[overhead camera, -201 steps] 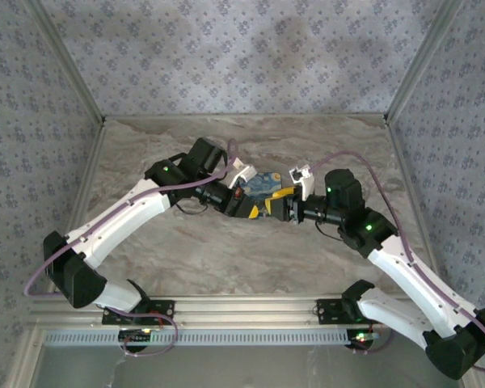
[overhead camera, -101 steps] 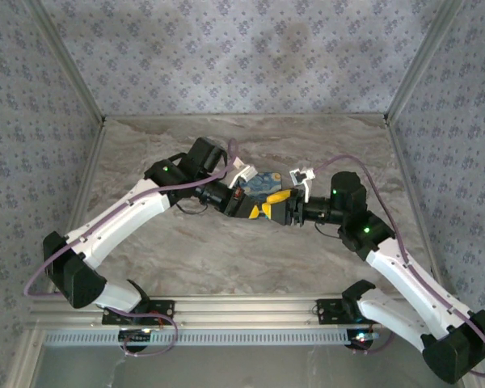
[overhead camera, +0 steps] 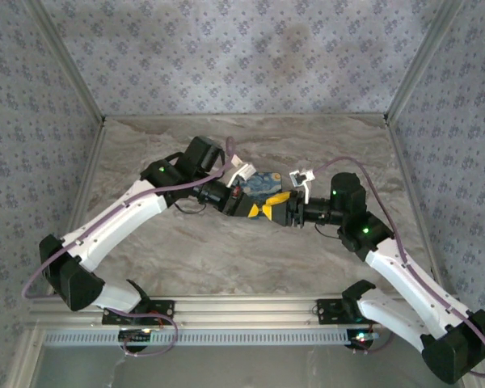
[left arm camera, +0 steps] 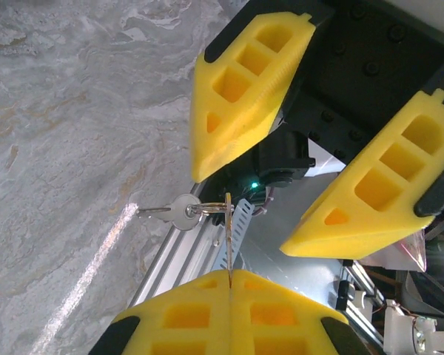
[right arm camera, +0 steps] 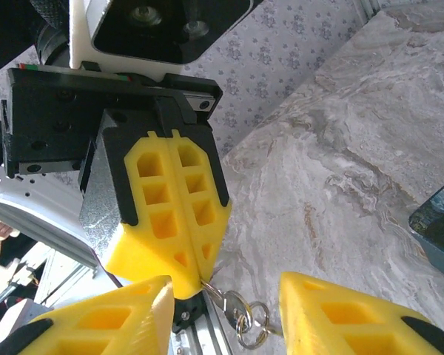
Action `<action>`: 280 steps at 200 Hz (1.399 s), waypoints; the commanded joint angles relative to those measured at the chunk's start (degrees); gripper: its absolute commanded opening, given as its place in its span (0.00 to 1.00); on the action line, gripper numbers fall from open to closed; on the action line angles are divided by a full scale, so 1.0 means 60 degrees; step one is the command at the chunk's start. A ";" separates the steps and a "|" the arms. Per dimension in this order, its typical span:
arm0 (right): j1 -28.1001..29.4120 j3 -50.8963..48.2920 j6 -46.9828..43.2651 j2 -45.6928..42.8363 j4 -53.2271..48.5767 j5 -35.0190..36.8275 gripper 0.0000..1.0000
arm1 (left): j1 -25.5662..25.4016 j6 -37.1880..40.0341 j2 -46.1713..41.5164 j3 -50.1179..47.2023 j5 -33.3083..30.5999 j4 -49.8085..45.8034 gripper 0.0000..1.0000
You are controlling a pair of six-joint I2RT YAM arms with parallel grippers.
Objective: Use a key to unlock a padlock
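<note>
The left arm reaches in from 7 o'clock over the grey marble counter [overhead camera: 186, 250]. Its left tool [overhead camera: 250, 212] sits near the middle of the counter. The two yellow fingers [left arm camera: 185, 318] of the left tool are pressed tight together. They pinch a small silver metal key bunch [left arm camera: 179, 213] right at their tips. In the left wrist view, a thin metal piece goes from the tips toward 12 o'clock to a ring. One key sticks out from the ring toward 9 o'clock. The key bunch is up off the counter.

Just past the tools, toward 12 o'clock, a blue box with a swirly yellow picture [overhead camera: 263, 184] lies on the counter.

The right arm comes in from 5 o'clock. Its right tool [overhead camera: 273, 204] points at the left tool, tip to tip. The yellow fingers [right arm camera: 96, 322] of the right tool are apart. In the right wrist view, the key bunch [right arm camera: 237, 307] hangs in the gap between them. I cannot tell if the ring touches the finger at 5 o'clock. The blue box [right arm camera: 438, 214] peeks in at 3 o'clock.
</note>
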 commanded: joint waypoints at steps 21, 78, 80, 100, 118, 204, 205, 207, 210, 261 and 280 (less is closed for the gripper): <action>-0.0066 -0.0056 0.0045 -0.0173 0.0282 -0.0399 0.36 | 0.0059 0.0018 -0.0259 0.0323 0.0290 0.0180 0.00; -0.0036 -0.0039 0.0137 -0.0167 0.0544 -0.0722 0.27 | 0.0073 -0.0022 -0.0279 0.0304 0.0285 0.0253 0.00; -0.0035 -0.0038 0.0140 -0.0164 0.0557 -0.0733 0.26 | 0.0073 -0.0022 -0.0284 0.0296 0.0290 0.0256 0.00; -0.0027 -0.0040 0.0126 -0.0159 0.0554 -0.0779 0.19 | 0.0074 -0.0036 -0.0288 0.0294 0.0277 0.0281 0.00; -0.0021 -0.0018 0.0113 -0.0148 0.0546 -0.0851 0.15 | 0.0088 -0.0040 -0.0283 0.0293 0.0273 0.0306 0.00; 0.0036 0.0438 -0.0799 -0.0399 -0.0501 0.0217 0.00 | 0.0506 -0.0692 -0.0409 0.0056 0.0024 0.0910 0.19; 0.0038 0.0456 -0.0820 -0.0405 -0.0534 0.0260 0.00 | 0.0524 -0.0708 -0.0421 0.0050 0.0018 0.0949 0.19; 0.0039 0.0489 -0.0864 -0.0407 -0.0603 0.0329 0.00 | 0.0556 -0.0750 -0.0437 0.0009 0.0007 0.1016 0.20; 0.0032 0.0533 -0.0933 -0.0420 -0.0700 0.0438 0.00 | 0.0608 -0.0814 -0.0466 -0.0043 -0.0008 0.1086 0.22; 0.0128 0.1696 -0.2644 -0.0469 -0.2584 0.3600 0.00 | 0.1528 -0.2207 -0.1283 -0.1190 -0.1040 0.2148 0.56; 0.0430 0.2127 -0.3374 -0.0308 -0.2956 0.5476 0.00 | 0.1835 -0.2929 -0.1506 -0.1680 -0.1528 0.2580 0.62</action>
